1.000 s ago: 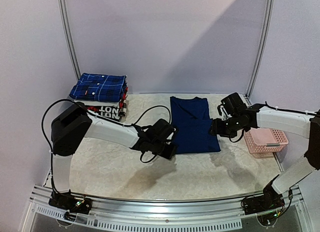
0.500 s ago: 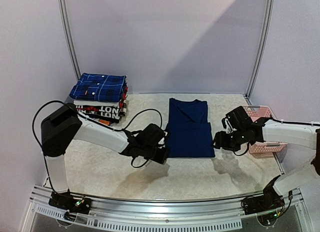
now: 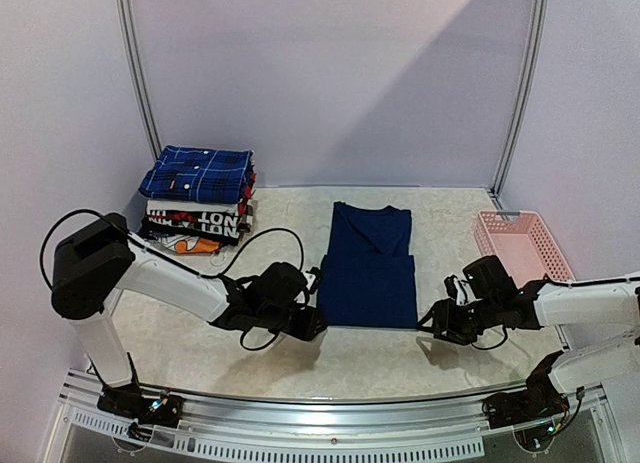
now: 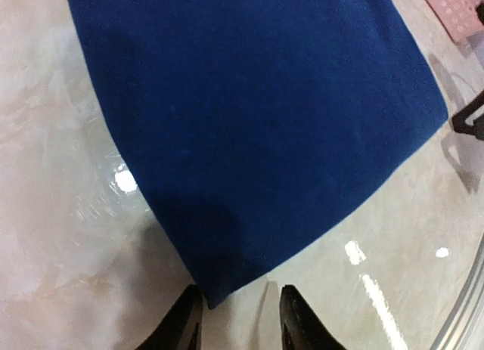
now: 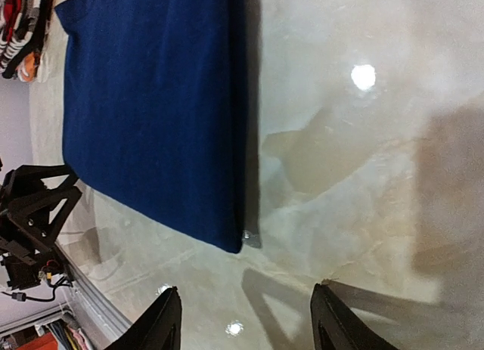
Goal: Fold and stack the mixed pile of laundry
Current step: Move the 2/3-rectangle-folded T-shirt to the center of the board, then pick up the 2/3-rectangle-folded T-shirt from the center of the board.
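Observation:
The navy T-shirt (image 3: pixel 370 273) lies folded into a flat rectangle in the middle of the table. The dark-blue plaid shirt (image 3: pixel 198 173) sits folded on top of the stack at the back left. My left gripper (image 3: pixel 312 325) is low at the T-shirt's near-left corner. In the left wrist view the T-shirt (image 4: pixel 249 116) ends in a corner just ahead of the left gripper (image 4: pixel 238 323), which is open with bare table between its fingers. My right gripper (image 3: pixel 432 325) is open by the near-right corner. In the right wrist view the right gripper (image 5: pixel 246 312) stands wide, short of the T-shirt (image 5: pixel 151 108).
A pink lattice basket (image 3: pixel 525 245) stands at the right, beyond the right arm. Folded white and black white-lettered garments (image 3: pixel 200 221) lie under the plaid shirt. The metal rail (image 3: pixel 320 423) runs along the near edge, close behind both grippers.
Both arms have drawn back toward the near edge. The T-shirt has slid nearer and slightly left. The right arm no longer covers the basket.

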Robot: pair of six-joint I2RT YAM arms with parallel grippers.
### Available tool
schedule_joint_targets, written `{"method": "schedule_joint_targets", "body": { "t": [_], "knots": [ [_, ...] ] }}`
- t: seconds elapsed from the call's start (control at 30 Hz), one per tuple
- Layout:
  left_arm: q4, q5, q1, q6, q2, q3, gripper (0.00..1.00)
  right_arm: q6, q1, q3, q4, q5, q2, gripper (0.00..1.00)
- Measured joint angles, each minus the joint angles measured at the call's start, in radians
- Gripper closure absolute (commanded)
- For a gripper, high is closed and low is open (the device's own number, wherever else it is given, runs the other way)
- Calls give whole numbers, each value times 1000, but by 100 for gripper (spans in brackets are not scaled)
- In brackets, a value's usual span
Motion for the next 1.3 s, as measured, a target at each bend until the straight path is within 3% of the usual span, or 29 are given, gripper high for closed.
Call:
{"method": "schedule_joint_targets", "body": {
  "t": [0.57,0.67,0.8,0.9,1.13,1.3],
  "knots": [
    [-11,-55,-3,-16,-21,-22,71,82,17,-24,340,-97,203,72],
    [-10,-56,-3,-16,-19,-22,71,87,17,-31,360,-96,212,72],
    [-8,-60,-3,-17,-18,-22,70,89,17,-36,377,-93,212,58],
    [-8,-62,-3,-19,-18,-22,71,91,18,-37,373,-86,197,54],
    [-7,-63,-3,-23,-18,-22,71,86,18,-45,298,-14,132,58],
    [-7,-63,-3,-24,-18,-22,70,90,18,-45,343,-12,168,67]
  ]
}}
